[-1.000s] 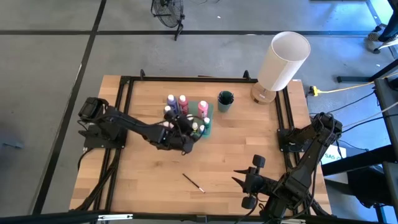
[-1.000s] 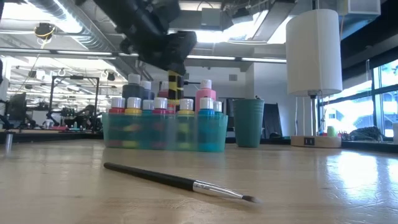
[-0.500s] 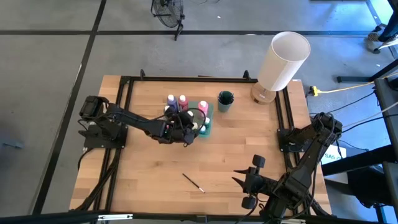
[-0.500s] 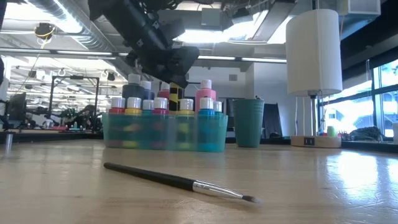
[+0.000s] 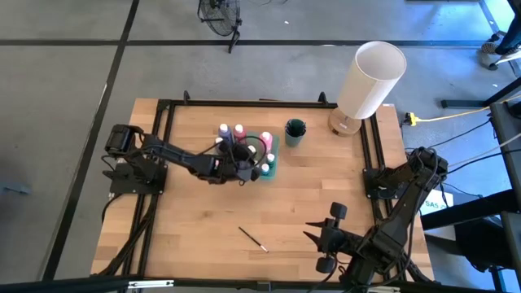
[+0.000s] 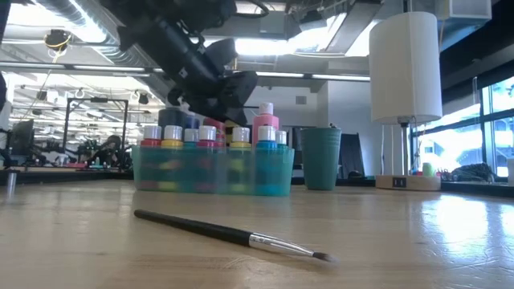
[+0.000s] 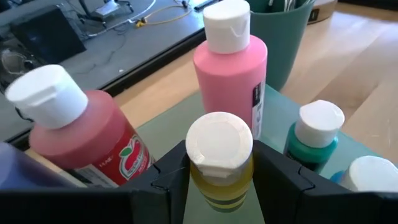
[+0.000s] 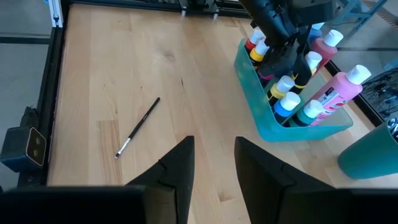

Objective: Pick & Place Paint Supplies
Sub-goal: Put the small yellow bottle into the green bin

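A teal tray (image 5: 274,143) at the table's far middle holds several white-capped paint bottles, among them a tall pink one (image 7: 231,74) and a red one (image 7: 87,140). My left gripper (image 5: 244,163) reaches over the tray and is shut on a yellow bottle (image 7: 219,168) with dark stripes. A dark-handled brush (image 5: 253,239) lies flat on the wood near the front. My right gripper (image 5: 313,232) hovers at the near right, open, with nothing between its fingers (image 8: 180,165). My left gripper pinches the yellow bottle's upper body (image 7: 221,183), just under its white cap, between its two fingers (image 7: 171,180). The fingers come slanting down from the table's left. The bottle stands upright among the tray's bottles; whether its base rests in the tray is hidden.
A teal cup (image 5: 295,132) stands right of the tray. A big white cylinder (image 5: 370,79) on a wooden base stands at the far right corner. Black rails (image 5: 167,130) frame the table. Bare wood lies around the brush (image 8: 138,127).
My left gripper has carried the yellow bottle toward the table's far edge, over the tray, and down. The bottle, earlier above the caps of the front row, now sits low among the other bottles. The right arm has kept still.
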